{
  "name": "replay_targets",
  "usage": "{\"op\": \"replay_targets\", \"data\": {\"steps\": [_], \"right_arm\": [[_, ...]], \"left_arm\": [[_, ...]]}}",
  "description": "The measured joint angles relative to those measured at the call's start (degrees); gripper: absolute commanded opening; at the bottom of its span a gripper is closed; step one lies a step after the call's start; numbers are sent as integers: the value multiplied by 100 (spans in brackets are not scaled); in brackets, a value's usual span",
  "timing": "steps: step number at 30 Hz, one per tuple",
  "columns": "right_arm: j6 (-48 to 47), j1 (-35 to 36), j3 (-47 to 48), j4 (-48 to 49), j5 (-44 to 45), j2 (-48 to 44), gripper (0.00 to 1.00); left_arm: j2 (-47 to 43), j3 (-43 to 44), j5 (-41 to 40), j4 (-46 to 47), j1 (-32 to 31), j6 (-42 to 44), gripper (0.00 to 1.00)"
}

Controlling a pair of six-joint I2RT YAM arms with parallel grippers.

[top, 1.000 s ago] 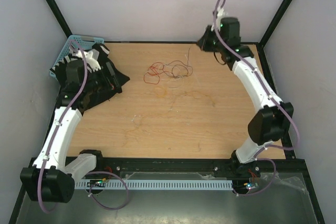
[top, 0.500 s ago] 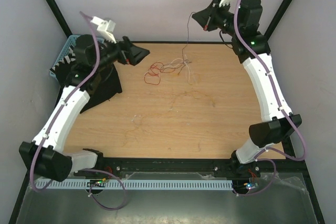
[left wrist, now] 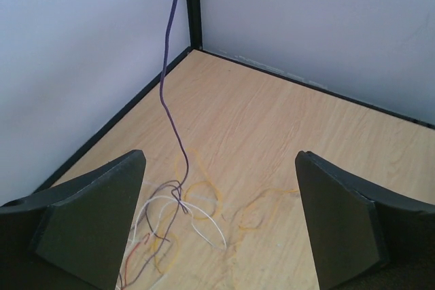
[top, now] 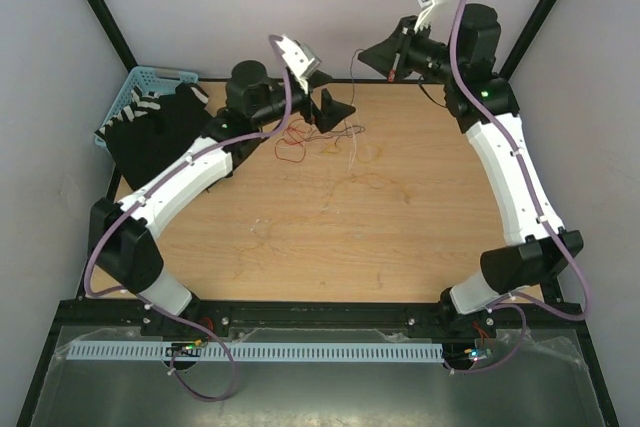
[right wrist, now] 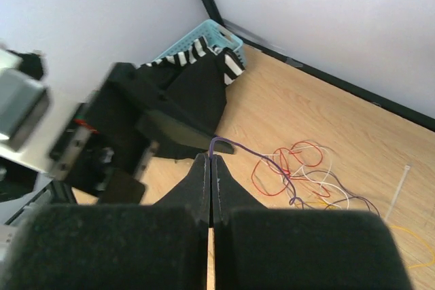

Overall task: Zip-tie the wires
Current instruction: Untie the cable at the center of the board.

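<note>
The wires (top: 322, 135) lie in a loose tangle of red, dark, yellow and white strands on the far middle of the wooden table (top: 330, 237). My right gripper (top: 373, 51) is raised above the table's far edge. It is shut on one purple-dark strand (right wrist: 234, 146) that hangs down to the tangle (right wrist: 302, 174). My left gripper (top: 330, 107) is open wide and empty, high above the tangle's far side. In the left wrist view the tangle (left wrist: 170, 212) lies low between the fingers (left wrist: 88, 225), and the lifted strand (left wrist: 168, 73) rises out of the top.
A blue basket (top: 132, 95) and a black cloth with white stripes (top: 165, 135) sit at the far left. A white zip tie (right wrist: 401, 183) lies flat on the table beyond the tangle. Black frame posts and white walls close in the table.
My left arm has swung from the cloth at the far left to over the tangle. My right gripper has risen, lifting one strand up from the table.
</note>
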Motion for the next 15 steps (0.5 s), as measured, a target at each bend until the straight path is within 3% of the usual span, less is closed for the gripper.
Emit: {"op": "replay_targets", "data": {"steps": [6, 11, 15], "right_arm": [[-2, 0, -177, 11, -332, -334, 0], [-2, 0, -240, 11, -535, -376, 0], [-20, 0, -352, 7, -551, -376, 0]], "left_arm": [[417, 166, -216, 466, -173, 385, 70], [616, 328, -337, 970, -210, 455, 42], [717, 354, -341, 1364, -240, 431, 33]]}}
